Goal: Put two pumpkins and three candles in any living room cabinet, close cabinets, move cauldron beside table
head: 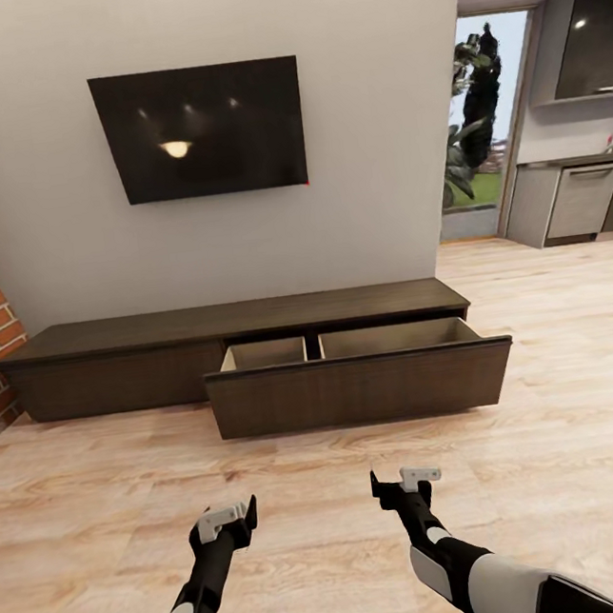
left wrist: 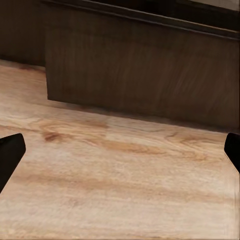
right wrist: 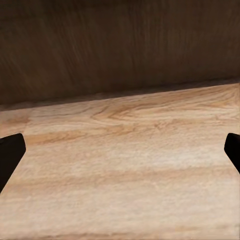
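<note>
One wide drawer of the long, low dark-brown wooden cabinet (head: pixel 355 387) stands pulled out straight ahead, its long axis crosswise, pale compartments bare. Both the left gripper (head: pixel 229 520) and right gripper (head: pixel 402 483) hang short of it, jaws spread and empty; the right seems slightly nearer.

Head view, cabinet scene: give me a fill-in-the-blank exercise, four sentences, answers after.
1. The drawer of the long low dark-brown wooden cabinet is pulled ____.
2. Inside, the drawer shows ____ pale wood compartments.
3. The black wall-mounted TV hangs directly ____ the cabinet.
4. The left end effector and right end effector both have their fingers spread ____ over the light wood plank floor.

Missing words: open; two; above; open
</note>
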Controlling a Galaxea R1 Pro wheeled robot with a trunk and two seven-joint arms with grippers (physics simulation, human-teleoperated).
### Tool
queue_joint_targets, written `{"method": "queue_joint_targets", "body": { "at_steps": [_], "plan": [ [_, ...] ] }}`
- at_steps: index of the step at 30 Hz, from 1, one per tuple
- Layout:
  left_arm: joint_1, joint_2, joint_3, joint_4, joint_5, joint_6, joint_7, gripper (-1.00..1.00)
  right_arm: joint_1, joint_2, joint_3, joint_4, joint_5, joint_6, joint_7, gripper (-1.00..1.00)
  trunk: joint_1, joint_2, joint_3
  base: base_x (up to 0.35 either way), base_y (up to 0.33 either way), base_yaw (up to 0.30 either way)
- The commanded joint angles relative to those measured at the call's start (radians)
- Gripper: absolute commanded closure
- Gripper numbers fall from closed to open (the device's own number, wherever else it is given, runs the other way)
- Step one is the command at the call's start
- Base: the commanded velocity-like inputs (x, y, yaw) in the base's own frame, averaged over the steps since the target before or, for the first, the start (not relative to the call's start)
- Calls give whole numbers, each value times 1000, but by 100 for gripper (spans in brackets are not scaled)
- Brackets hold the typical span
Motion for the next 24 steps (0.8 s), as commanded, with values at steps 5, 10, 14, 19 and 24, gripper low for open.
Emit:
{"method": "queue_joint_targets", "body": {
  "at_steps": [5, 10, 14, 19, 24],
  "plan": [
    [0, -2, -8, -18, -3, 2, 9, -100, 0, 0, 7, -1, -1, -2, -7, -100, 0, 0, -1, 96, 0, 0],
    [1, -4, -6, -19, -5, 46, 9, -100, 0, 0, 8, -2, -1, -5, -6, -100, 0, 0, -1, 235, -7, 0],
    [1, -3, -3, -17, -7, 60, 9, -100, 0, 0, 9, -2, 2, -6, -4, -100, 0, 0, -1, 318, -1, 0],
    [1, -2, -2, -12, -6, 63, 9, -100, 0, 0, 10, -4, 3, -6, 0, -100, 0, 0, -1, 333, 0, 0],
    [1, -2, 0, -10, -6, 64, 8, -100, 0, 0, 10, -4, 2, -5, 3, -100, 0, 0, -1, 336, 0, 0]
  ]
}}
